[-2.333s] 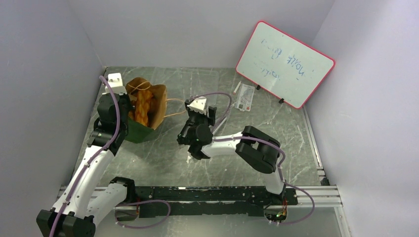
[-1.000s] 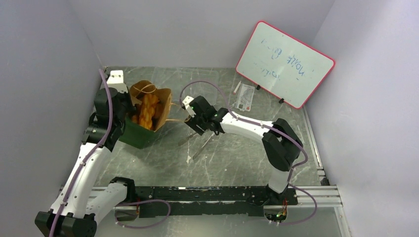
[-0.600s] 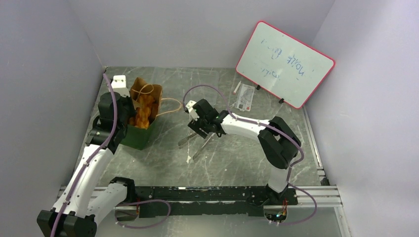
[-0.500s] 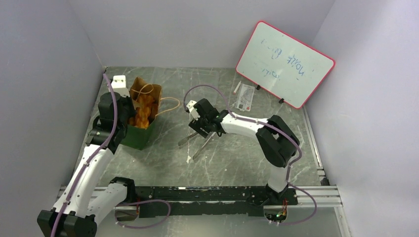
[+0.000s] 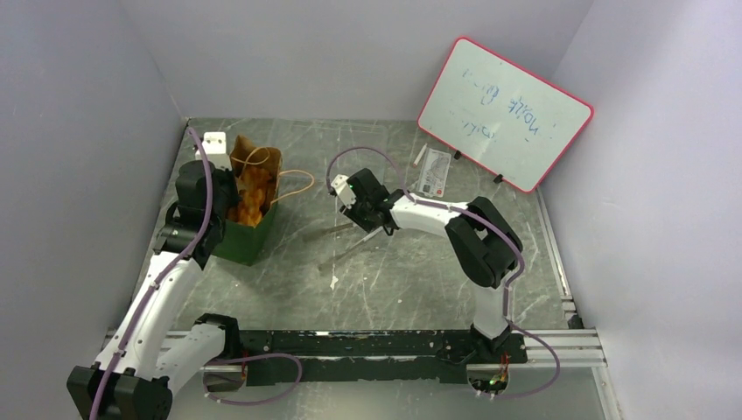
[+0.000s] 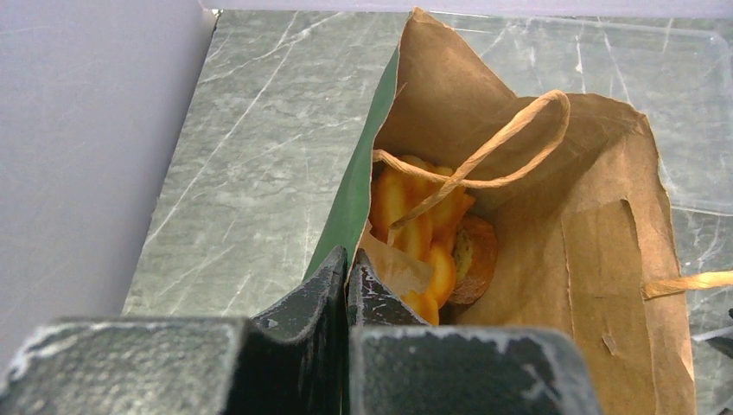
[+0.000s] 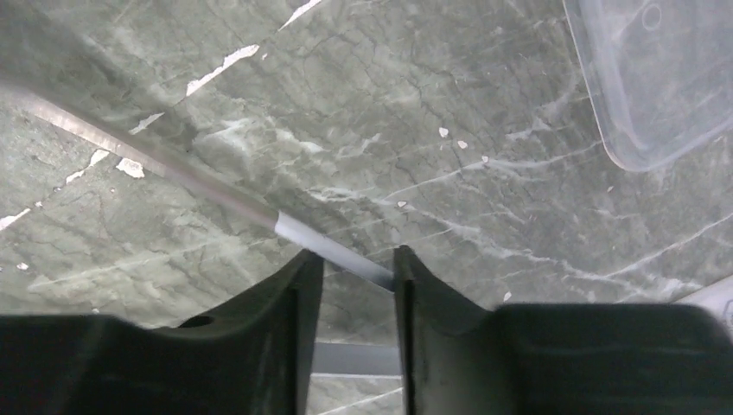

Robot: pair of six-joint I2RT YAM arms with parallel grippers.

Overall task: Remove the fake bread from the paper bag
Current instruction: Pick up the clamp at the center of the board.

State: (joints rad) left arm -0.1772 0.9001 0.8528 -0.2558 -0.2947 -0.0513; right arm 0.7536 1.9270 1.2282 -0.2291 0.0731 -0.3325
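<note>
Left wrist view: left gripper [image 6: 347, 285] jaws pinch the paper bag [image 6: 553, 225] rim at 6 o'clock, exposing fake bread [image 6: 423, 233]; right gripper [image 7: 354, 277] jaws clamp tongs [image 7: 259, 212].

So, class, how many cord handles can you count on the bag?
2: one handle loops across the bag mouth; the other handle trails outside it.
</note>
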